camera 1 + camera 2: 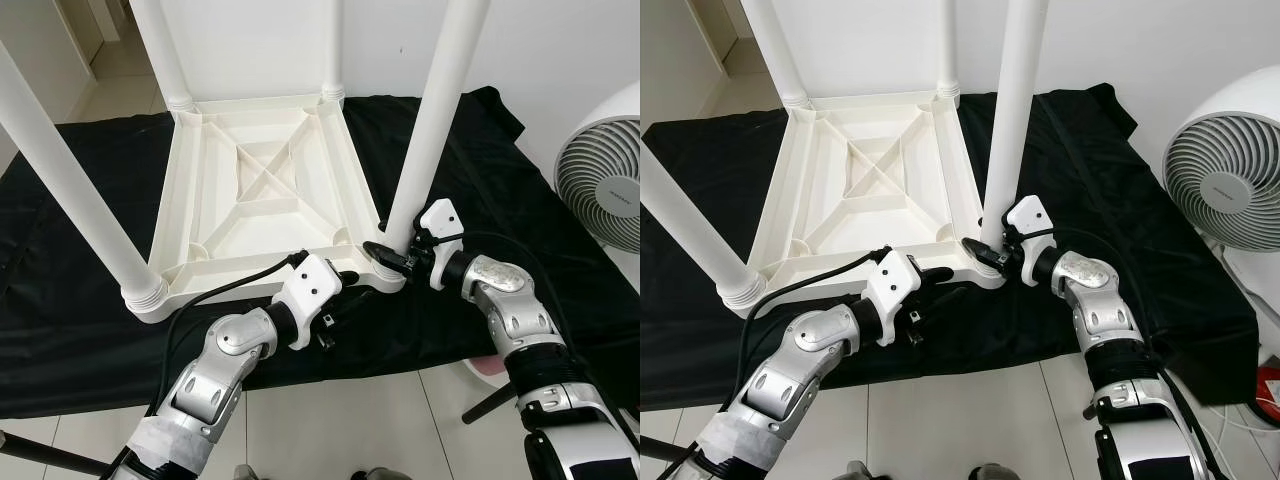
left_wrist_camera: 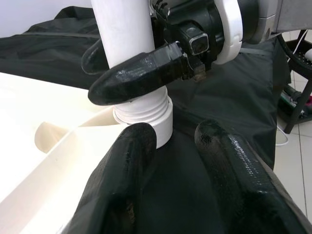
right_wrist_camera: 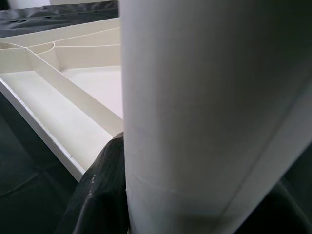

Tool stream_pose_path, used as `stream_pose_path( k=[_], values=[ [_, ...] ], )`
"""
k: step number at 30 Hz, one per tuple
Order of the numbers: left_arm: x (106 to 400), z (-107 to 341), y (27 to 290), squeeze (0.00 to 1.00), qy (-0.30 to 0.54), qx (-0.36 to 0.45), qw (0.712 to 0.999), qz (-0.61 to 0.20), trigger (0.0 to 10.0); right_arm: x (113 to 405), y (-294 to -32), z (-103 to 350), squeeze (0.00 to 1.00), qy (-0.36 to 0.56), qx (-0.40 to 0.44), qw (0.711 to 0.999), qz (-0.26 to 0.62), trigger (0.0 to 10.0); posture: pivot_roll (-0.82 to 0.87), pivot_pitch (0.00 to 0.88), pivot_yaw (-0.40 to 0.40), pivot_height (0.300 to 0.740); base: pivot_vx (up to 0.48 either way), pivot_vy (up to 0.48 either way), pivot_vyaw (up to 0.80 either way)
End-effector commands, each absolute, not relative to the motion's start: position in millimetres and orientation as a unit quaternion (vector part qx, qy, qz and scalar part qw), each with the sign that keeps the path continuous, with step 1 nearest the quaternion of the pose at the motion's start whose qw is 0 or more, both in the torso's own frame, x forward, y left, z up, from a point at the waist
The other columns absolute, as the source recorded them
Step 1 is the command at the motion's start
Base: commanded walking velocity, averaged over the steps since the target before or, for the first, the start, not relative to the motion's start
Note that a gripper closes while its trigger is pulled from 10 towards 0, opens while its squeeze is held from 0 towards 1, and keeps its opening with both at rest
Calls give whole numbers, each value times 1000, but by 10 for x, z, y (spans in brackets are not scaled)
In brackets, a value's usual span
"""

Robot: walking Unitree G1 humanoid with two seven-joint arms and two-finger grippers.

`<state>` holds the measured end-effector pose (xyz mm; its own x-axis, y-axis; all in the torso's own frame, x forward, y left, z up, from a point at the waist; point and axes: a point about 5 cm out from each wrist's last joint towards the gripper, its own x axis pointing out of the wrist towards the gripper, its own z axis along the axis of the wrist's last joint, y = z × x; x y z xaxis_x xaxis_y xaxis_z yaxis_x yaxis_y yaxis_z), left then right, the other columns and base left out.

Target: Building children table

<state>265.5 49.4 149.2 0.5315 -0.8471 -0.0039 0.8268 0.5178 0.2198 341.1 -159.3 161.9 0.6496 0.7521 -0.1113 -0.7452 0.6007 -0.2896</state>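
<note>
Standing in its corner socket, the near-right leg (image 1: pixel 432 118) rises from the upturned white table top (image 1: pixel 262 190), which lies on a black cloth (image 1: pixel 90 200). The right gripper (image 1: pixel 392 252) clasps the leg just above its threaded collar, apparently seating it. The left gripper (image 2: pixel 185 161) hovers unclenched at the corner, fingers apart. Next likely calls for twisting the leg tight while steadying the top.

A black cloth (image 1: pixel 90 330) covers the work table above the pale tiled floor (image 1: pixel 330 420); a white fan (image 1: pixel 605 180) stands beside a white wall (image 1: pixel 560 60).
</note>
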Motion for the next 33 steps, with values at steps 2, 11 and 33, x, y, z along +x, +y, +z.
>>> stream_pose_path(
  k=[2, 11, 33],
  values=[
    [2643, 1467, 517, 0, -46, 97, 875, -472, 10000, 3398, -1600, 1506, 0, 11, -163, 890, 426, 0, -140, 65, 49, 740, 0, 0, 0],
    [2636, 1470, 521, 0, -46, 96, 873, -476, 10000, 3458, -1654, 1574, 0, -7, -123, 930, 347, 10000, -143, 70, 53, 740, 0, 0, 0],
    [2623, 1468, 486, 0, -46, 91, 872, -480, 10000, 3050, -1218, 1626, 0, -26, -35, 999, 23, 10000, -144, 71, 41, 740, 0, 0, 0]
  ],
)
